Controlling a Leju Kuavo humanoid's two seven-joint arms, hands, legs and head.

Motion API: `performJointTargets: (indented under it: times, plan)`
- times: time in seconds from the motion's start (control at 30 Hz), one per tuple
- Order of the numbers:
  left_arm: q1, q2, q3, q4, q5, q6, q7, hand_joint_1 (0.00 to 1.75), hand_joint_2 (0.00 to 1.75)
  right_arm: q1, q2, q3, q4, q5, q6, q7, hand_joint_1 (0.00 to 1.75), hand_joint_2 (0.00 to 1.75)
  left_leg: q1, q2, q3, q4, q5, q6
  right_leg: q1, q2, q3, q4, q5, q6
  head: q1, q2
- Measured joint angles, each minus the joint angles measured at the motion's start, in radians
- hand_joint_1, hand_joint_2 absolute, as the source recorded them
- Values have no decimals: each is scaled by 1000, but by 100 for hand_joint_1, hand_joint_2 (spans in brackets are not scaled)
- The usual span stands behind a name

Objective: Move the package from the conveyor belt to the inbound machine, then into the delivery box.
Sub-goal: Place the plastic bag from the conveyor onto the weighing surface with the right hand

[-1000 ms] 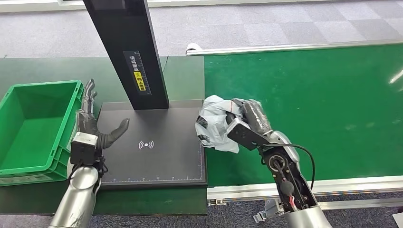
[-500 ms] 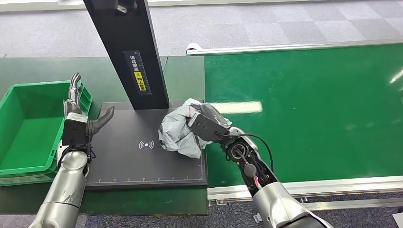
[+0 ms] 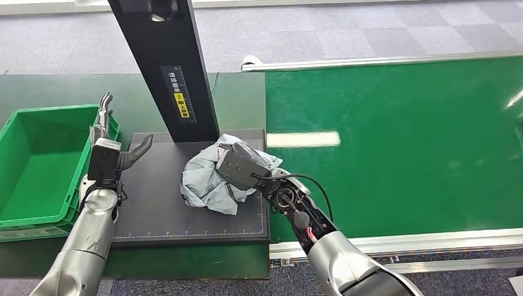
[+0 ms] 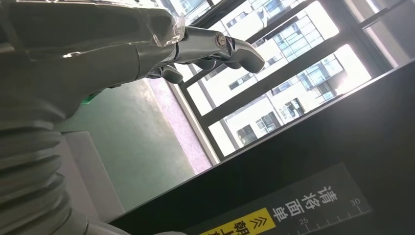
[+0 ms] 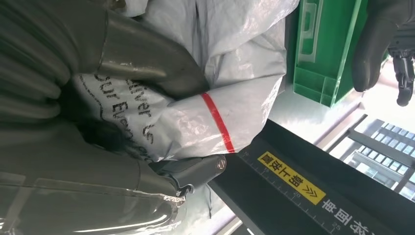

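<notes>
We are gripping the package (image 3: 206, 179), a crumpled grey plastic mailer, in our right hand (image 3: 242, 166), thumb and fingers wrapped around it. It is sitting over the middle of the inbound machine's black scanning plate (image 3: 154, 216), just in front of the black upright post (image 3: 169, 68) that rises from the plate's far edge. Our left hand (image 3: 108, 154) is holding nothing, fingers spread wide, hovering at the plate's left edge beside the green delivery box (image 3: 18, 216). The green conveyor belt (image 3: 395, 148) is lying to the plate's right.
</notes>
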Motion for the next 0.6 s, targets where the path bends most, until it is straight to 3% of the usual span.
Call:
performJointTargets:
  times: [0.23,0.4,0.5,0.6]
  plan:
    - [-23,-5,-2,37,-17,-12,2,0,175,-13,24,33,66,-7,32,54,0,175,0,0,0,0,0,0,0,0,0,0,0,0,0,0]
    - [-36,-13,-3,64,-16,-24,-1,0,175,-13,24,39,95,-57,50,21,0,175,0,0,0,0,0,0,0,0,0,0,0,0,0,0]
    - [-36,-18,-3,69,7,-58,-16,0,175,-12,11,28,64,-114,65,-25,0,175,0,0,0,0,0,0,0,0,0,0,0,0,0,0]
    - [-27,-23,-3,53,21,-81,-19,0,175,-9,-21,7,-41,-155,70,-9,0,175,0,0,0,0,0,0,0,0,0,0,0,0,0,0]
